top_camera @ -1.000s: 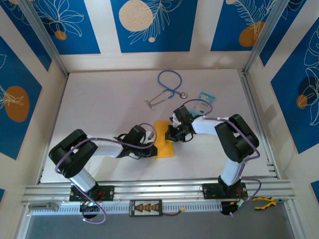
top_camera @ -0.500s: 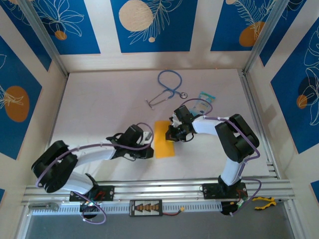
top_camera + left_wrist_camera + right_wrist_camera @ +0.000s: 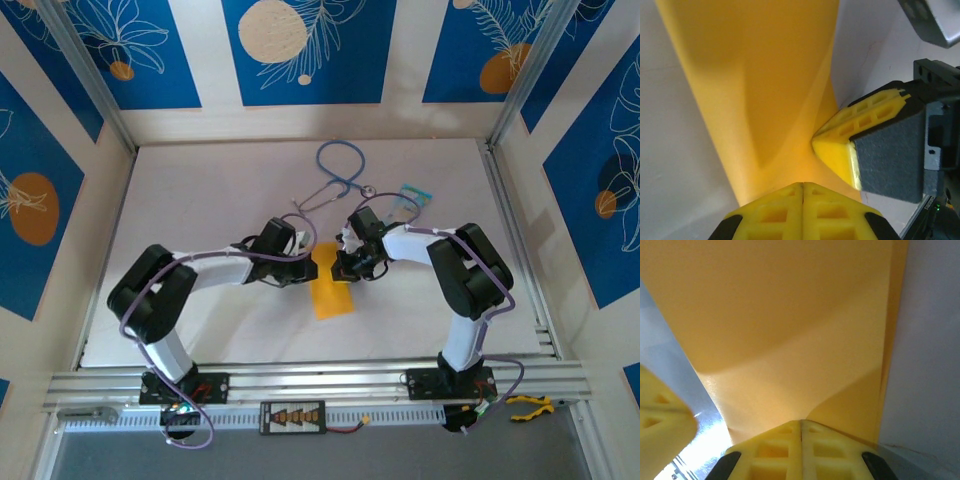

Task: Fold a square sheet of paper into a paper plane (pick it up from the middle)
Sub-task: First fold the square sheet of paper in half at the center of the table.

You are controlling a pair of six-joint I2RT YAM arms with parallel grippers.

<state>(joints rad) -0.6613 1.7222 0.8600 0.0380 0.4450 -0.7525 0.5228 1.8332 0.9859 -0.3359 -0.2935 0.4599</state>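
1. Paper is sitting near the middle of the table as a narrow, folded orange-yellow strip. Its long axis is running from the grippers toward the arm bases.
2. The left gripper is reaching in from the left and meeting the strip's far end. In the left wrist view its yellow fingers are pressing flat together with no gap, over the paper.
3. The right gripper is coming in from the right, just beside the left one, with the strip's far end between them. In the right wrist view its fingers are closing tight on the paper.
4. In the left wrist view a right finger, yellow with a grey pad, is biting the sheet close to the left gripper's own fingers. The paper is puckering into creases between the two grippers.
5. In the right wrist view a blurred left finger is showing at the lower left, near the paper's edge.
6. Whether the strip's near end is resting on the table or hanging just above it, I cannot tell.
7. A stethoscope is lying farther back on the table, well apart from the strip.
8. A light-blue packet is lying to the stethoscope's right, partly behind the right arm.
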